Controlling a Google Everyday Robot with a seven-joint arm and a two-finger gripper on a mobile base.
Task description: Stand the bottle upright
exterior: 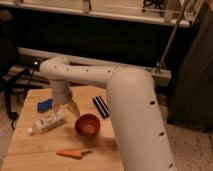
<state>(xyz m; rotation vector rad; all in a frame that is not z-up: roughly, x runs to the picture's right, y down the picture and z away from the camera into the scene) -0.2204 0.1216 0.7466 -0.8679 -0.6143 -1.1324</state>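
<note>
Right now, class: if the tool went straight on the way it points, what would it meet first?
Probably the bare table between the bottle and red bowl: the tool hangs there pointing down, though depth is unclear.

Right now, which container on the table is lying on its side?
The cream bottle lies flat, left of the upright red bowl; the gripper hangs between them.

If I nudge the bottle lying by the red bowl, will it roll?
The bottle lies on its side and looks round, so a sideways push would probably roll it. It looks like small plastic, likely light and fairly stiff. The gripper hangs between it and the red bowl.
</note>
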